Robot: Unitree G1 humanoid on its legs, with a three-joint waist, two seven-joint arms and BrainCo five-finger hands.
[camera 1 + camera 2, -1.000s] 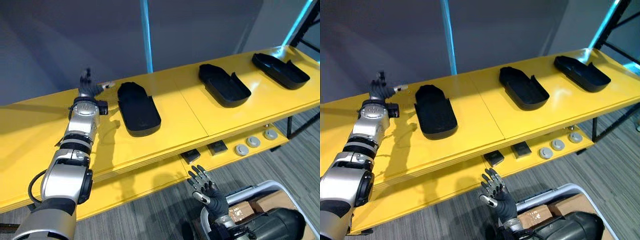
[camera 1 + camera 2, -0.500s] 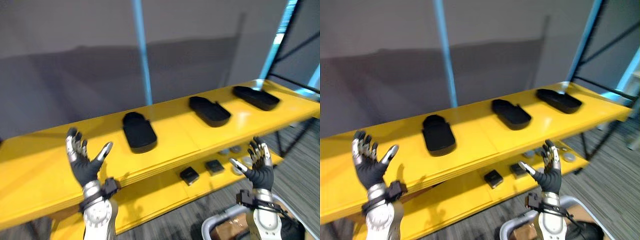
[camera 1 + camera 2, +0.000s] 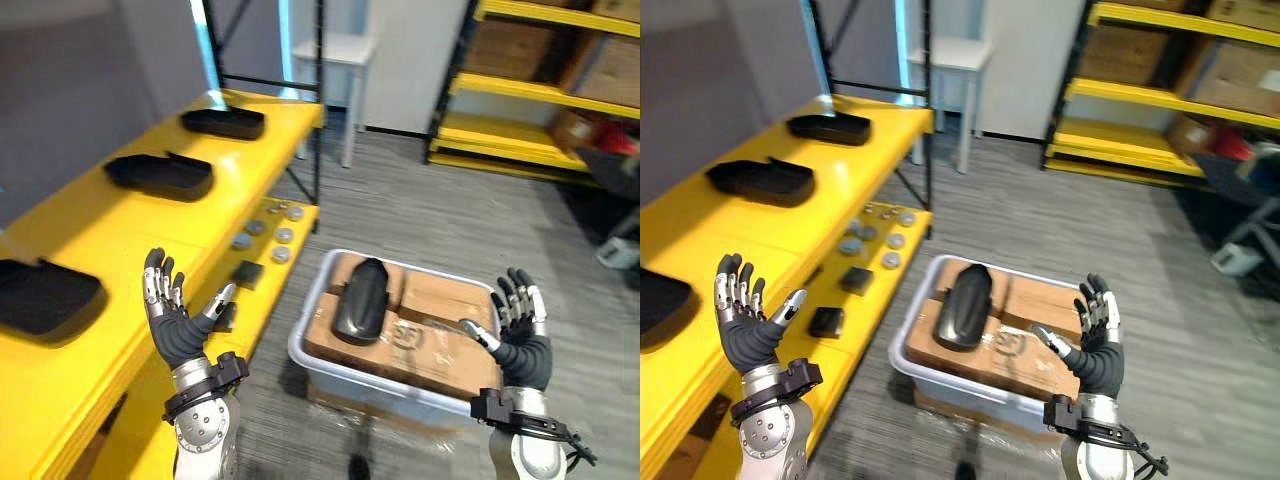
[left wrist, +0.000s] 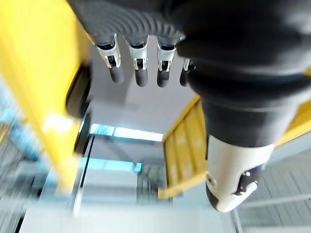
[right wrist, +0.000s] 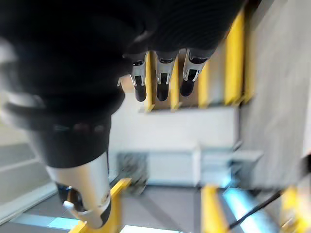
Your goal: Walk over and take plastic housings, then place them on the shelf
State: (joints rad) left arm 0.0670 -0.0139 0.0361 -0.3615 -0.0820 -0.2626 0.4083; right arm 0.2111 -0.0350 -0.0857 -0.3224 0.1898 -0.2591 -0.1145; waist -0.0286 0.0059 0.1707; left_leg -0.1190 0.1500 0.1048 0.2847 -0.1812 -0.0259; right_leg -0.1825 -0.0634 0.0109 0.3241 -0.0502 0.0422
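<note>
A black plastic housing [image 3: 359, 299] lies on cardboard boxes inside a grey bin [image 3: 320, 371] on the floor ahead. Three more black housings rest on the yellow shelf [image 3: 80, 240]: one far [image 3: 222, 122], one in the middle [image 3: 160, 175], one at the near left edge [image 3: 45, 296]. My left hand [image 3: 172, 322] is raised at lower left, open, fingers spread, holding nothing. My right hand [image 3: 518, 334] is raised at lower right, open and empty, to the right of the bin. Both wrist views show straight fingers [image 4: 141, 70] and fingers [image 5: 163, 77] with nothing held.
Small round and square parts [image 3: 262, 243] lie on the shelf's lower yellow level. A white table [image 3: 335, 50] stands at the back. Yellow racks with cardboard boxes [image 3: 540, 70] line the far right. Grey carpet stretches between the bin and those racks.
The camera has swung right: the shelf now runs along the left, and the bin with a housing has come into sight. Both hands stay raised and open.
</note>
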